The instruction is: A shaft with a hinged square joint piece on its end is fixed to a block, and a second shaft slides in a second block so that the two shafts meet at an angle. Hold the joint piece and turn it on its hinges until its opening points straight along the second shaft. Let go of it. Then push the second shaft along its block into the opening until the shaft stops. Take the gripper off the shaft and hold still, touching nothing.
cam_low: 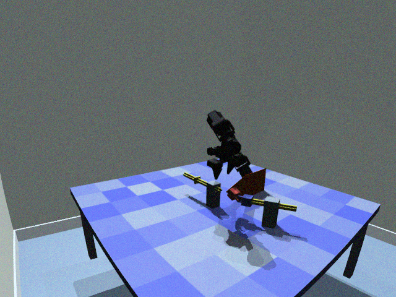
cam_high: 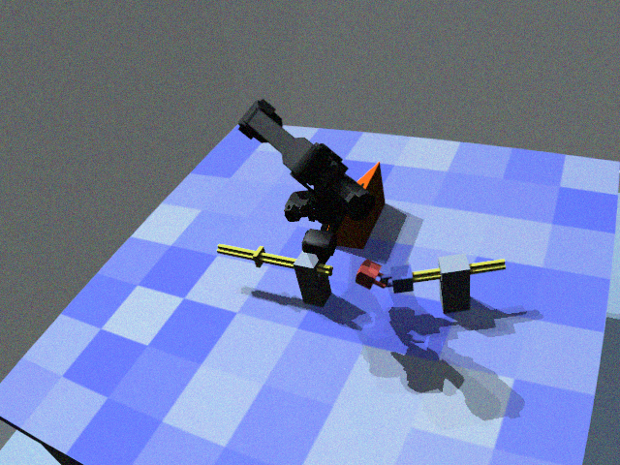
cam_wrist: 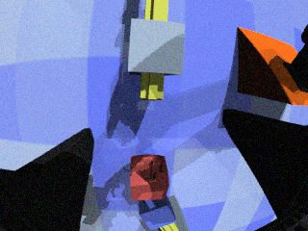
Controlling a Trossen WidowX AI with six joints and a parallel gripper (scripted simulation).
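The red joint piece [cam_high: 369, 274] [cam_low: 234, 193] [cam_wrist: 149, 177] hangs on dark hinges at the end of the first yellow shaft [cam_high: 488, 265] [cam_low: 288, 207], which its grey block [cam_high: 454, 290] [cam_low: 270, 215] holds. A dark recess shows in the joint piece in the wrist view; its exact facing is hard to tell. The second yellow shaft [cam_high: 234, 251] [cam_low: 191, 177] [cam_wrist: 152, 91] runs through the other block [cam_high: 314, 288] [cam_low: 213, 195] [cam_wrist: 156, 45], its near end apart from the joint piece. My gripper [cam_low: 223, 175] [cam_wrist: 160, 125] is open and empty, above the gap between them.
An orange wedge [cam_high: 373, 215] [cam_low: 253, 184] [cam_wrist: 252, 72] stands on the checkered table [cam_high: 210, 400] [cam_low: 179, 265] behind the joint piece, close to the arm. The second shaft carries a small yellow collar [cam_high: 259, 256] [cam_low: 197, 179] on its far part.
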